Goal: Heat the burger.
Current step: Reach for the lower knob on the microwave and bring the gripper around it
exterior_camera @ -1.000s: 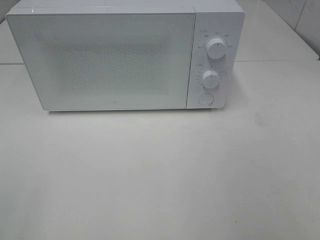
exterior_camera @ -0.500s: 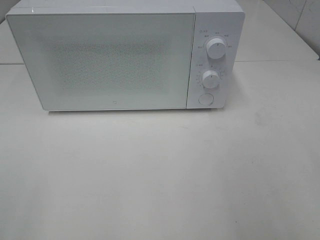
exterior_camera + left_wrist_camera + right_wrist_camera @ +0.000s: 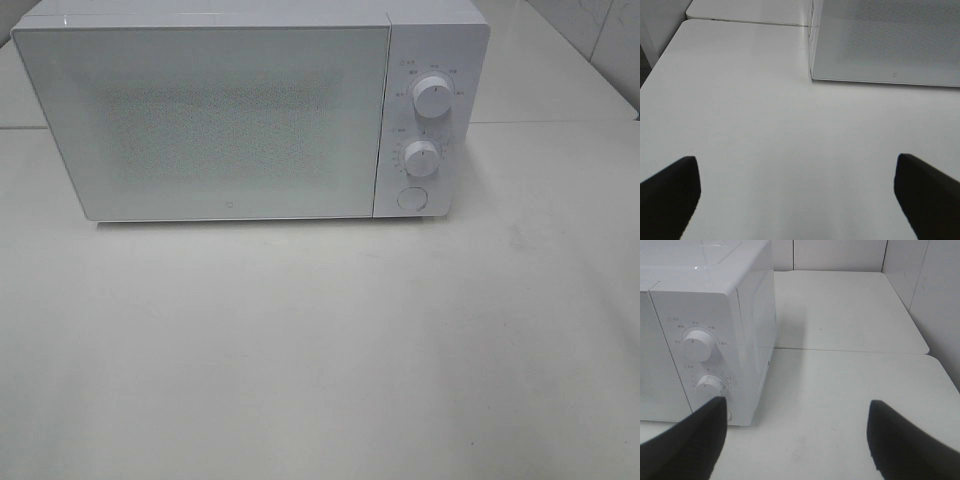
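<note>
The burger is not in view in any frame. A white microwave (image 3: 250, 110) stands at the back of the white table with its door shut; it has two round knobs (image 3: 432, 97) and a round button on its right panel. It also shows in the left wrist view (image 3: 885, 40) and the right wrist view (image 3: 705, 335). My left gripper (image 3: 797, 192) is open and empty above the table, in front of the microwave's left corner. My right gripper (image 3: 797, 435) is open and empty, just right of the knob panel. Neither gripper shows in the exterior high view.
The white table (image 3: 320, 350) stretches in front of the microwave. A second table surface (image 3: 845, 305) lies behind, past a seam. A tiled wall (image 3: 935, 295) stands at the right.
</note>
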Available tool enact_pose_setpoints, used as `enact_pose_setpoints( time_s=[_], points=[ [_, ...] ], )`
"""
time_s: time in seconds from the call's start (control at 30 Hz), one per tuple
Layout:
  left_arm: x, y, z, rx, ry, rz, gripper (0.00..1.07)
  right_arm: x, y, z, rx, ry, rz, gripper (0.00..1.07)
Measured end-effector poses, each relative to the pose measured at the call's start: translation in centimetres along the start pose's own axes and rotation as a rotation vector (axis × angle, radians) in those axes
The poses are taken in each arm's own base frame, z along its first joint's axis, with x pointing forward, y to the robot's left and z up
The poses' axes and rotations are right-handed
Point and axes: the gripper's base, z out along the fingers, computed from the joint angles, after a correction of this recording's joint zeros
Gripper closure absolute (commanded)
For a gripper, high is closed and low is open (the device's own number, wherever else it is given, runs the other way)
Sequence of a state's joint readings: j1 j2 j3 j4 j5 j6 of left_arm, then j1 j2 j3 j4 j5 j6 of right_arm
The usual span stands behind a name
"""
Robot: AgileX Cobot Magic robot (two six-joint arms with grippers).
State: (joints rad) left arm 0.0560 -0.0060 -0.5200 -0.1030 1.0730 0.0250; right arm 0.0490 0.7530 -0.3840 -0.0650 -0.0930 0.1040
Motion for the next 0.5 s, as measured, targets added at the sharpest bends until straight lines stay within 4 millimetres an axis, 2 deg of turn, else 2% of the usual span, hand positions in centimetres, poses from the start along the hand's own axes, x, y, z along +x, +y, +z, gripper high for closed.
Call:
enact_pose_setpoints(
  time_s=[0.5],
  points=[
    [0.0,0.0,0.0,0.0,0.0,0.0,0.08,0.1,0.2,4.8,-0.027,-0.108,-0.02,0.33]
  ],
)
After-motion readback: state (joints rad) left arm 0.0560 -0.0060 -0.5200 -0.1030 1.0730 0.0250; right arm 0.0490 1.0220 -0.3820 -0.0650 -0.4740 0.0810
